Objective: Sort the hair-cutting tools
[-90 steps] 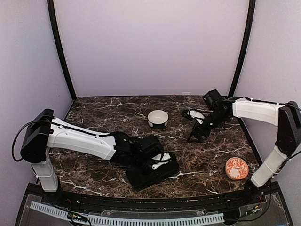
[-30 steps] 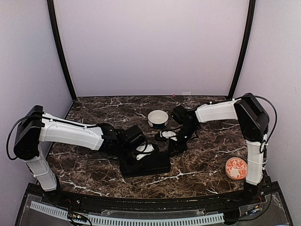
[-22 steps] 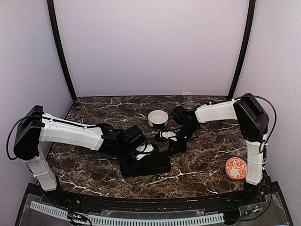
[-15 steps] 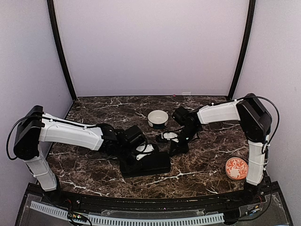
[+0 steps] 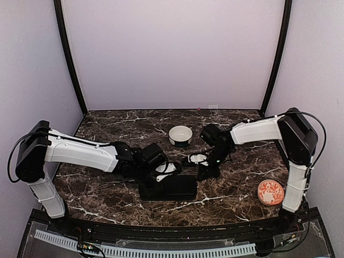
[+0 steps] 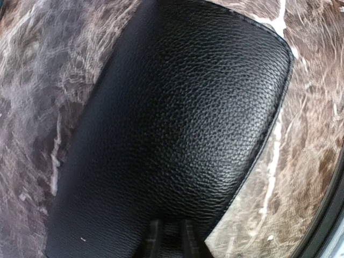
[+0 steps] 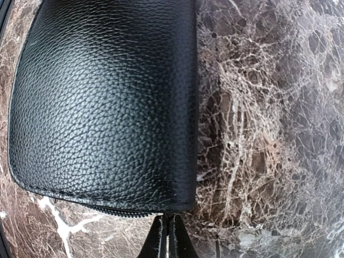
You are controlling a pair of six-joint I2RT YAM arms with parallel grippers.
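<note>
since right hand [image 7: 167, 228] has just snapped closed at zipper [image 7: 113, 210] corner of black case [image 5: 167, 188], lower centre on surface [image 5: 242, 172], unzipping looks next. left hand [image 6: 170, 236] is over top of case; grip can't tell. hair-cutting tools unseen, likely inside; sorting not begun.

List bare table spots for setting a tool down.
Free: back-left table, behind the left arm, left of the bowl; front-right, between black case and orange disc. Crowded: centre, left gripper and right gripper both at the case.
</note>
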